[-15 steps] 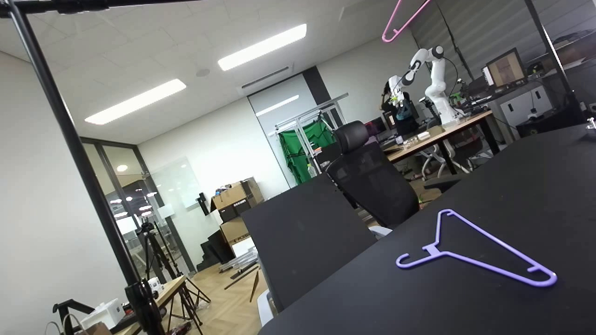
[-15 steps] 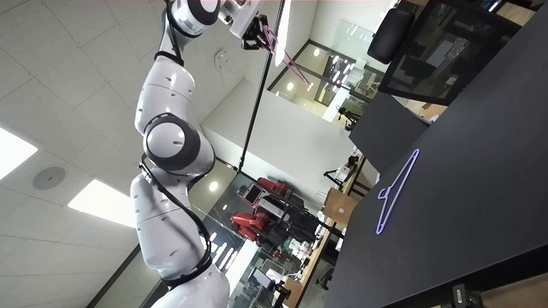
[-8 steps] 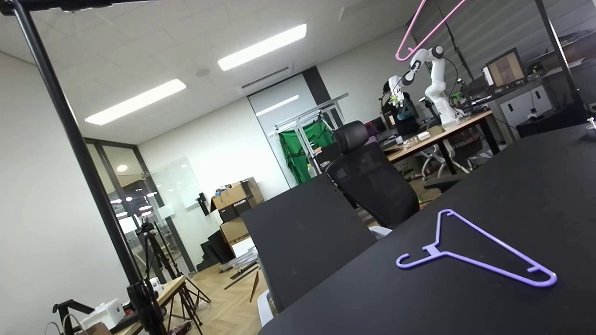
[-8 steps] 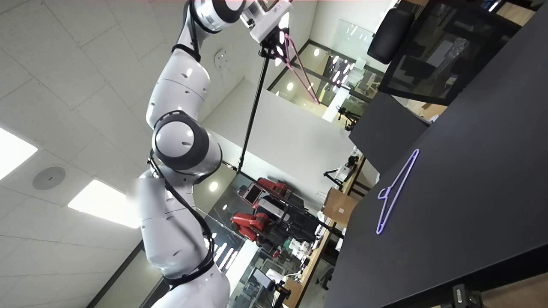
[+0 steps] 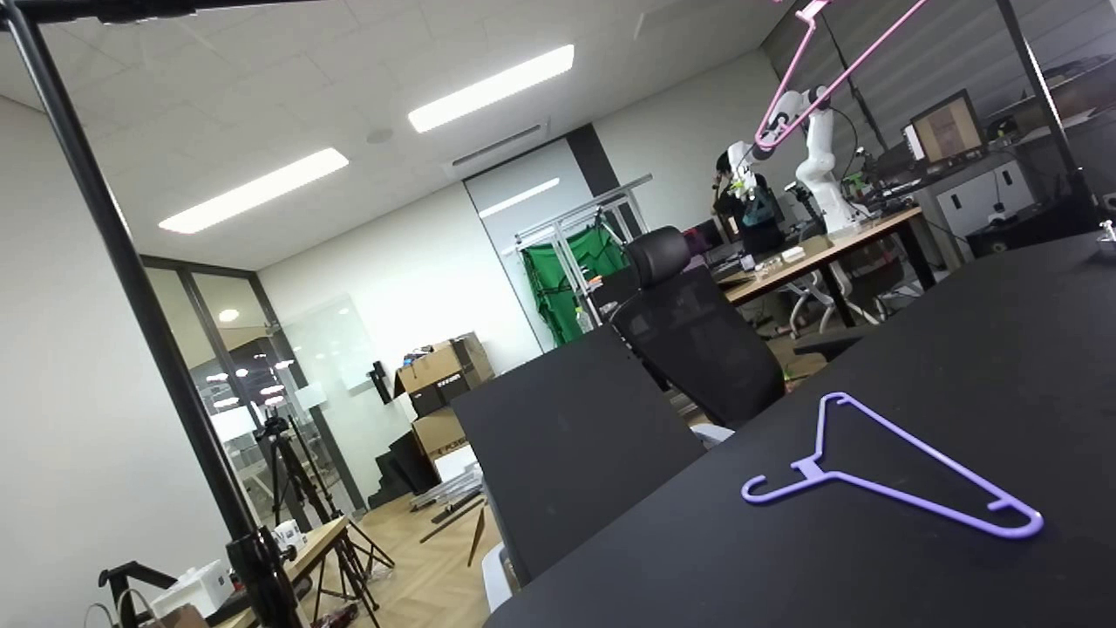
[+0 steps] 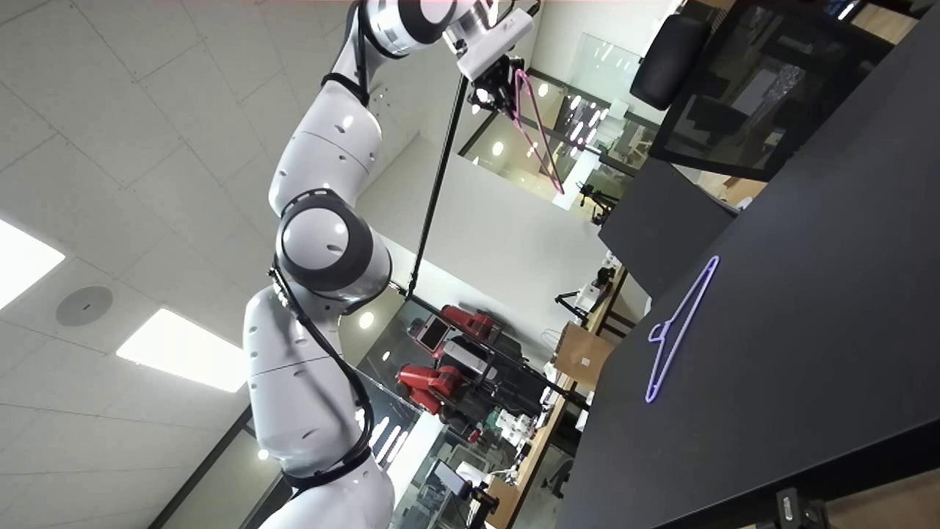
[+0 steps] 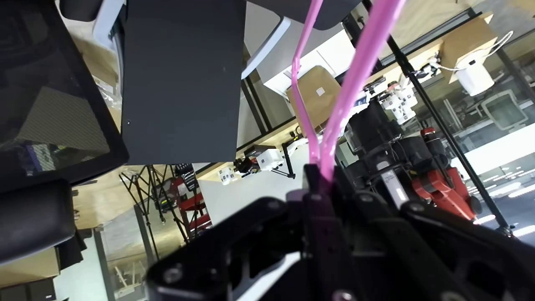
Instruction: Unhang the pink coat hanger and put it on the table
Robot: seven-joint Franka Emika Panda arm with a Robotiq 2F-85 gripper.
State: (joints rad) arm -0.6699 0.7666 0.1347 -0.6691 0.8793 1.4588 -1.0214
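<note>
My gripper (image 6: 511,95) is high above the table at the top of an exterior view, and its fingers are shut on the pink coat hanger (image 6: 545,139). The hanger slants down from the gripper in the air. In an exterior view the pink coat hanger (image 5: 813,10) is cut off by the top edge, and the gripper is out of view. In the wrist view the thin pink frame (image 7: 359,71) runs up from between the closed fingertips of the gripper (image 7: 326,170). The matte black table (image 5: 697,558) is well below, also in an exterior view (image 6: 793,330).
A lavender-purple hanger (image 5: 811,471) lies flat on the table, also in an exterior view (image 6: 664,328). A thin black pole (image 5: 139,288) stands near the arm. A black office chair (image 5: 697,323) and a dark panel (image 5: 575,436) stand beyond the table's edge.
The gripper and the pink hanger have moved down and to the right in both exterior views, so more of the hanger shows. The black pole sways slightly. The purple hanger has not moved.
</note>
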